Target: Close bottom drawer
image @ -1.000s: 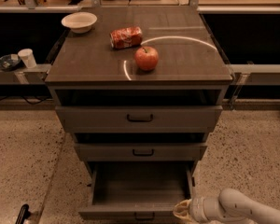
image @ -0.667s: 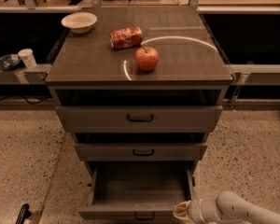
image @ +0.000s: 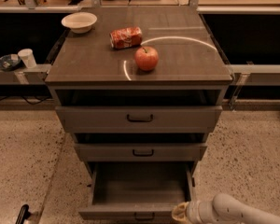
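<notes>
The bottom drawer (image: 139,190) of the grey-brown cabinet (image: 139,73) stands pulled far out, its shallow box empty, its flat front at the lower edge of the camera view with a small dark handle (image: 143,216). The middle drawer (image: 140,151) and top drawer (image: 139,119) above it stick out a little. My gripper (image: 179,213) comes in from the lower right on a pale arm and sits at the right end of the bottom drawer's front.
On the cabinet top lie a red apple (image: 146,58), a crumpled red can (image: 126,37) and a white bowl (image: 79,21). A white cup (image: 26,58) stands on a ledge at left. Speckled floor (image: 252,157) lies on both sides.
The gripper has shifted slightly left along the bottom drawer's front. The drawer looks as far out as before.
</notes>
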Tool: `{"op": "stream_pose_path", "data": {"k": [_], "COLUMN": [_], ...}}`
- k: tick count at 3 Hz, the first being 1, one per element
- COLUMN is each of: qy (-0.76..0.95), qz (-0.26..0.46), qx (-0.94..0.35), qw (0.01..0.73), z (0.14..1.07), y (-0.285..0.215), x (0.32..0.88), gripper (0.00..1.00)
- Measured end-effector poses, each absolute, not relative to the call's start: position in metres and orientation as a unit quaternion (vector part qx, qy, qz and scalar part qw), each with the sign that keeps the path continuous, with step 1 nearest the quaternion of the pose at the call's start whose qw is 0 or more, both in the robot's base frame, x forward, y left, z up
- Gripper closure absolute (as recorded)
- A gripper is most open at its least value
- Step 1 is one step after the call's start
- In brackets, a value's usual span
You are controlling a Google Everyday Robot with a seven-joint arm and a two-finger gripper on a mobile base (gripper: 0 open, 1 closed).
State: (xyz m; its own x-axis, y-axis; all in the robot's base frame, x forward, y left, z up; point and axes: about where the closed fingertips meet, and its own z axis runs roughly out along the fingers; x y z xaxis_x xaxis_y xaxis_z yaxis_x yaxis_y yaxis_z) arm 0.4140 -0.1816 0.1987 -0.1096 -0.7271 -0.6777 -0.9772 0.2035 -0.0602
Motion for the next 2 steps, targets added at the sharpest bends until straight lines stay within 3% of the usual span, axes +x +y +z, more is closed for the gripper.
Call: {"op": "stream_pose_path", "data": {"k": [2], "qy": [0.714], "qz": [0.211], "qx": [-0.604], "qw": [0.284], "z": [0.166], "y": [-0.176], "x": [0.417], "gripper": [1.00]}}
